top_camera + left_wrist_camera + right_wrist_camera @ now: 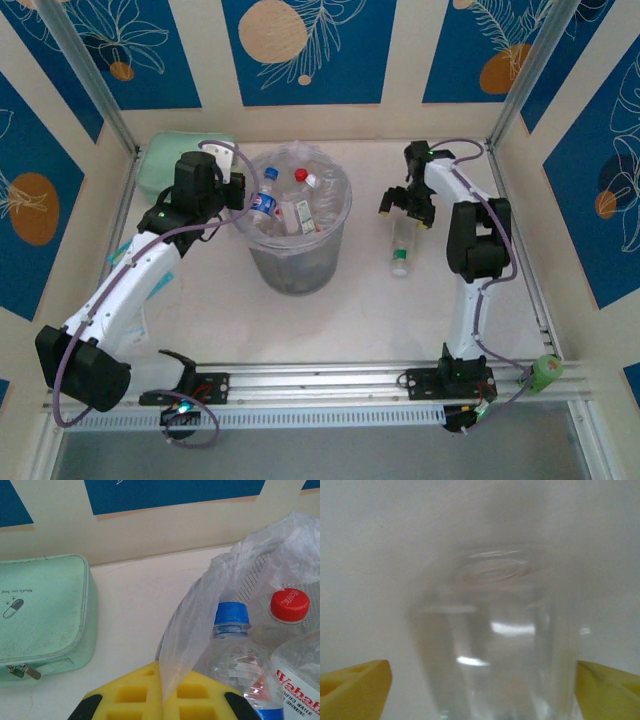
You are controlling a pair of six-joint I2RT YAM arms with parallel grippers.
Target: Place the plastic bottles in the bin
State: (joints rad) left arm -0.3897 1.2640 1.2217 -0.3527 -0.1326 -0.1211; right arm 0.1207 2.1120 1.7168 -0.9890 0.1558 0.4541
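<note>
Left tool: pads clenched together at the left rim of the bin, mid-table, against its liner; bottles are piled inside. Right tool: released, fingers straddling a green-capped bottle lying toward the table's right edge, apparently positioned for grasping.

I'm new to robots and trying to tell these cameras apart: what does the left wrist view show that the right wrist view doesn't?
Left wrist: a mint pouch, the bin's bag, a blue-capped bottle and a red-capped bottle in it, and the wall. Right wrist: one blurred clear bottle, very near, between spread fingers. Both: yellow fingers at the bottom edge, clear plastic and the white table.
</note>
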